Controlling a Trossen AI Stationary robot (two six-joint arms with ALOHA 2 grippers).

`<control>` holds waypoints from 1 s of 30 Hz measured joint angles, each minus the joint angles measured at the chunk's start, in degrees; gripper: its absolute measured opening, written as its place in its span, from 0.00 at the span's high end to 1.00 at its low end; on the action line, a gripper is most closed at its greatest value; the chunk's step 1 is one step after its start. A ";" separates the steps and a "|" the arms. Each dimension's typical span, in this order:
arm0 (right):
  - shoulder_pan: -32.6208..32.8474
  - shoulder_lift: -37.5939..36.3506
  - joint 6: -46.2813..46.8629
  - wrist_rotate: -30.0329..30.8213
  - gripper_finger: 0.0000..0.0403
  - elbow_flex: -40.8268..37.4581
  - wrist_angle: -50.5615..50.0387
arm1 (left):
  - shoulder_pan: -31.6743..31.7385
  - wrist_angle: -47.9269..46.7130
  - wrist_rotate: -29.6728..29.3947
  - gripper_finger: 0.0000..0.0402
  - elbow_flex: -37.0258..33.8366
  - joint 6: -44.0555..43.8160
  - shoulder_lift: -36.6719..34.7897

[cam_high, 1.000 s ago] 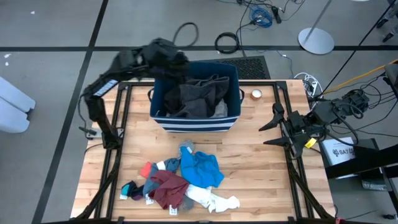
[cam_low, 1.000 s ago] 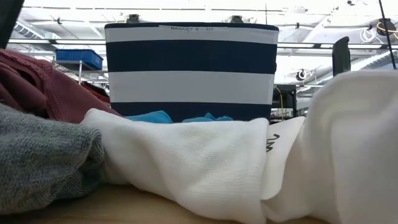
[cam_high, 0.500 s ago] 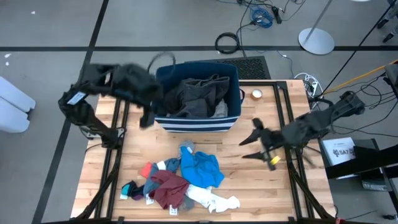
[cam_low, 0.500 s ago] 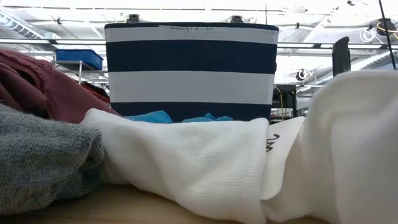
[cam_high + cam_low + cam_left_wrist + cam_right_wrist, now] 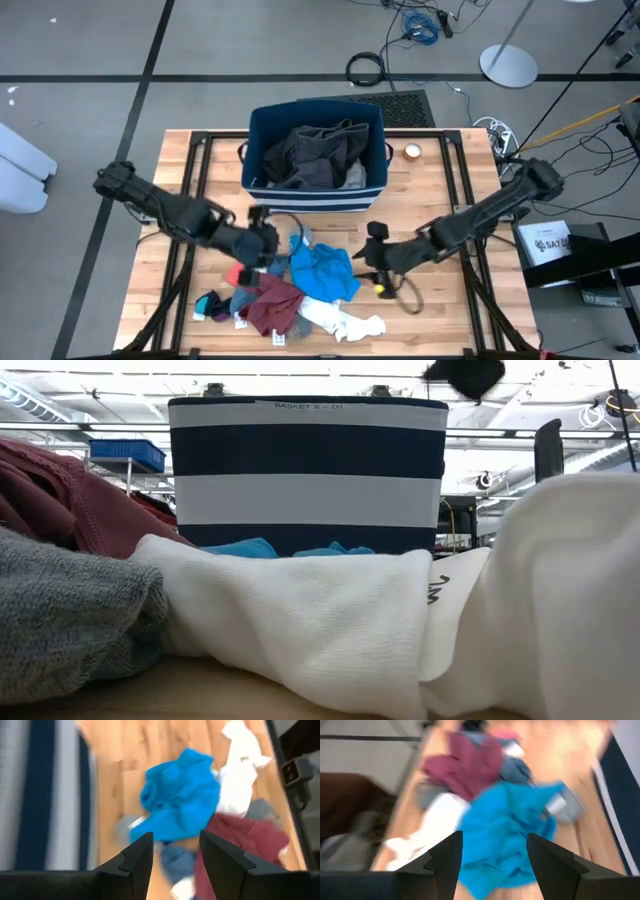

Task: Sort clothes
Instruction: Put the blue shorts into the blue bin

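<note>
Looking down, high view: both arms have swung in from the table's edges within the last second. The left pincer now hangs released beside the pile of clothes; the right pincer hangs released near the bright blue piece.
Bin, high view: the striped bin already holds dark grey garments; the left arm was over it a second ago and has left it, so one drop looks done.
Low view: white fabric and maroon fabric lie on the table before the bin, unmoved; a dark arm part has come in at the top.
Left wrist view: open fingers frame the blue piece and the maroon one.
Right wrist view: open fingers frame the same blue piece, nothing gripped.
Meaning: the next pick is starting, probably the blue piece.
</note>
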 joint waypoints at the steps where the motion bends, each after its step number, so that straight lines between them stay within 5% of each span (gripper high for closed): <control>1: 0.16 1.68 2.79 2.24 0.48 0.00 -0.21 | -0.80 5.05 0.00 0.57 -4.51 -0.96 -1.02; 6: 1.71 9.94 17.32 9.83 0.48 0.00 -0.73 | -3.66 29.03 0.05 0.57 -22.33 -5.41 -2.62; 11: 2.81 17.01 27.82 9.84 0.48 0.00 3.19 | -5.23 43.51 -3.62 0.57 -29.66 -7.21 -1.24; 21: 3.79 23.97 35.89 4.21 0.48 0.00 7.77 | -5.73 54.41 -8.35 0.57 -31.01 -6.69 3.47; 30: 4.27 23.79 44.19 6.61 0.48 0.00 5.43 | -5.62 57.85 -8.29 0.57 -30.99 -5.87 7.77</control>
